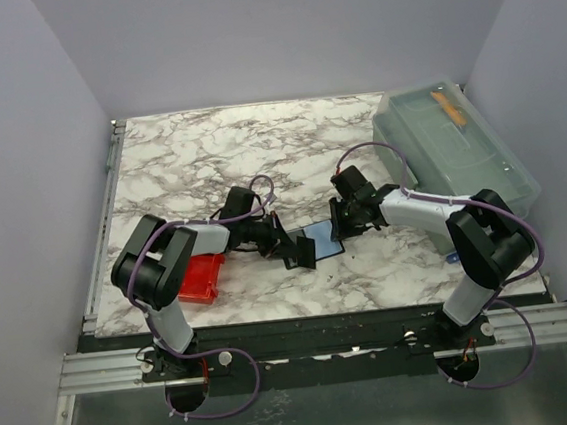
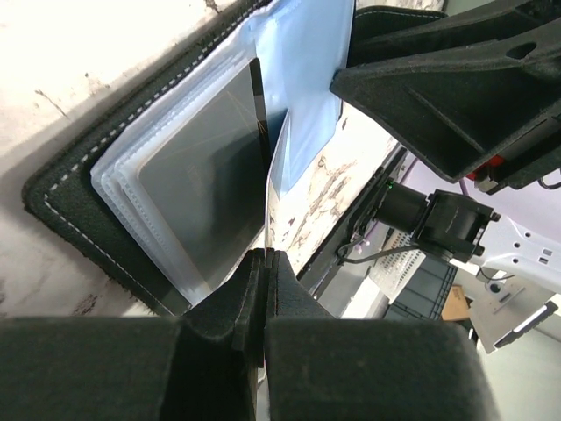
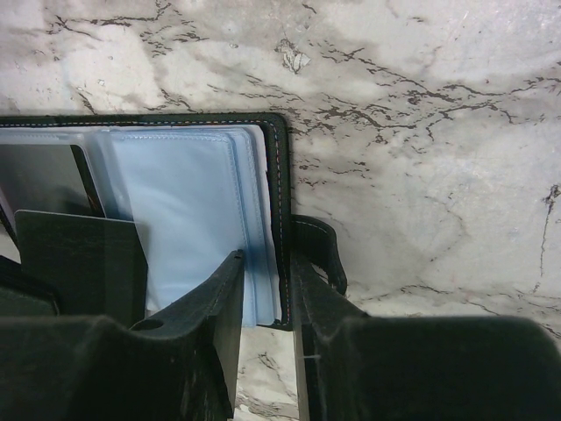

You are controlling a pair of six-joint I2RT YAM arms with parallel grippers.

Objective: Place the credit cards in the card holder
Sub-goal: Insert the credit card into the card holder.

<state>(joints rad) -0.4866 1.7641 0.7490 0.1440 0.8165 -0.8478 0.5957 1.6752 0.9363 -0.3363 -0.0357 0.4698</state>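
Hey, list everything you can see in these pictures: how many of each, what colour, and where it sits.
table: one, white marble with dark veins, under everything.
card holder: one, black with clear sleeves, open at the table's centre.
dark card: one, dark grey, upright by the holder's sleeves.
red tray: one, red, near left of the table.
lidded box: one, translucent grey-blue, far right edge.
orange item: one, orange, inside the box; what it is cannot be told.
left end effector: one, black, shut on the dark card.
right end effector: one, black, closing on the card holder's cover edge.
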